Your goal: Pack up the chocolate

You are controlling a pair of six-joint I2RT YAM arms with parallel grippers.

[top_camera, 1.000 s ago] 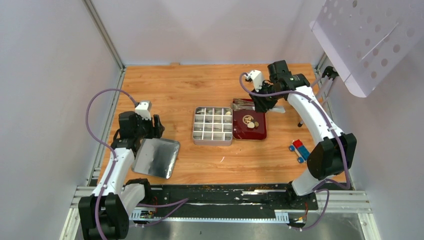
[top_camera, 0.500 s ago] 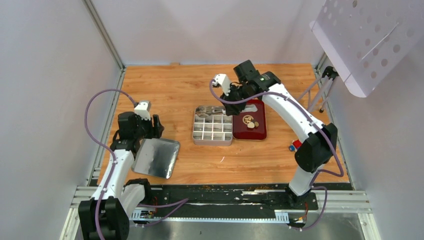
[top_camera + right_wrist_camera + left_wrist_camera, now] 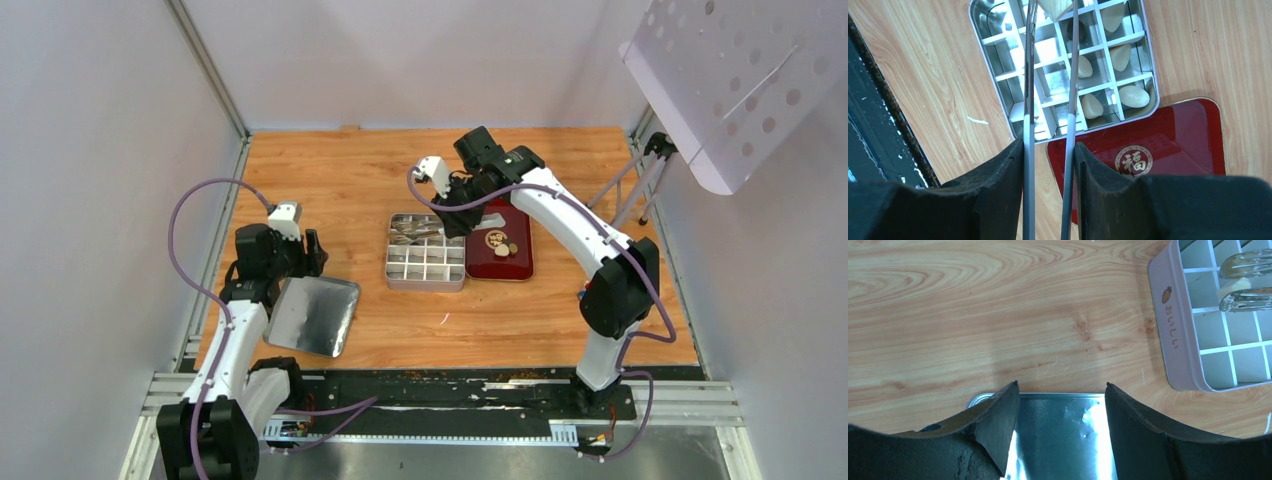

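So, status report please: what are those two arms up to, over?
Right gripper shut on tongs, cream chocolate pinched over the tin. Left gripper open above the lid. Nothing blocking.

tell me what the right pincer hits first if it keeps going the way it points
most likely the compartment tin: the right pincer is shut on the tongs, whose tips, a cream chocolate piece between them, hang over its far cells. how high above the dividers isn't clear

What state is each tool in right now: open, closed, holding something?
Left tool: open, holding nothing.
Right tool: closed on the tongs, which pinch a cream-white chocolate.
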